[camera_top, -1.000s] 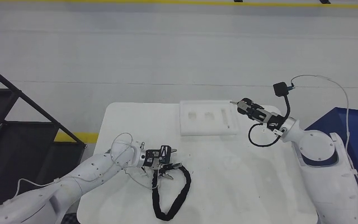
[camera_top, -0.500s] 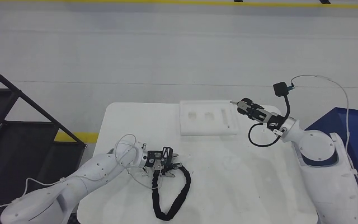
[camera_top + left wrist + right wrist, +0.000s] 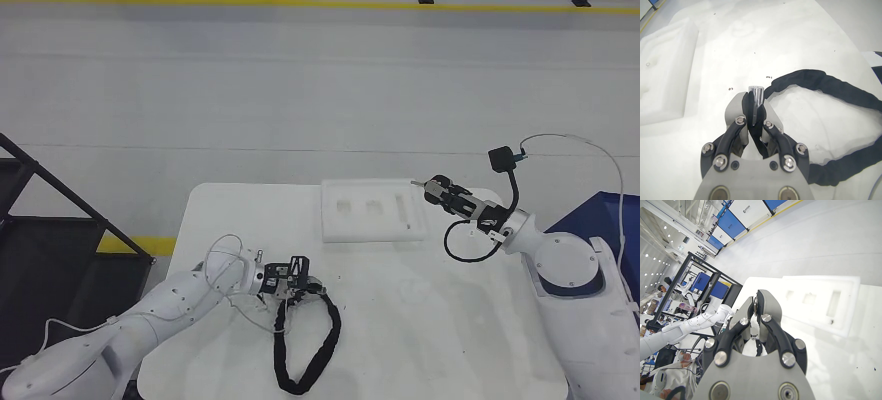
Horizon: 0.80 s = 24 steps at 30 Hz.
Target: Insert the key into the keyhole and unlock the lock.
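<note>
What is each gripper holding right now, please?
The left gripper is closed on the lock's chrome cylinder.
The right gripper is closed on the key.

The cable point(image 3: 810, 74) has a plain black fabric sleeve, and the lock cylinder point(image 3: 756, 94) is mirror-bright chrome. The white counter point(image 3: 772, 37) has a few dark specks. The foam tray point(image 3: 335, 225) is plain white. The left tool point(image 3: 754, 102) and right tool point(image 3: 755, 302) are matte grey with black pads and links. The key point(image 3: 755, 306) is silvery.

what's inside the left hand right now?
A chrome lock cylinder, clamped between the pads, end face poking out. Where it joins the black cable is hidden by the left hand.
</note>
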### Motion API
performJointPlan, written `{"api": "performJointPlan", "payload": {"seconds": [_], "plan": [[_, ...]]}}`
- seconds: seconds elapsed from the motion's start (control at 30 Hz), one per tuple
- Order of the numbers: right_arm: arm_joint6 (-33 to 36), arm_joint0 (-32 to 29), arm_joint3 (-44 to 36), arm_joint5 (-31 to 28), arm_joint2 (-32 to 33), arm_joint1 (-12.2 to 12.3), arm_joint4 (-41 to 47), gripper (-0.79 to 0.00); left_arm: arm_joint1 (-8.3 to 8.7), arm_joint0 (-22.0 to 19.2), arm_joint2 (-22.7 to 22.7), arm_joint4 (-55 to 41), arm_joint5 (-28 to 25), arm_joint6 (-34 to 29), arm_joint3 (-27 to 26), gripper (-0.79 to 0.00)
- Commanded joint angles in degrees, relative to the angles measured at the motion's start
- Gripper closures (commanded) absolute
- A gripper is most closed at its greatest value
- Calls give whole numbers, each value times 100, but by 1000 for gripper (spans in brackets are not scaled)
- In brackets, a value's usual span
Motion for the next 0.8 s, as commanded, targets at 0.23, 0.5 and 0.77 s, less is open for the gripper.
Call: {"api": "performJointPlan", "payload": {"seconds": [0.23,0.5,0.77], "plan": [[0,0,0,0,0,0,0,0,265,239,-599,-456,-104,412,-513,0],[681,48,-19,160,-238,25,23,0,555,411,-1255,-598,-250,111,-1527,0],[1995,131,-620,534,-500,80,551,0,681,592,-1788,-849,-86,-412,-2506,0]]}}
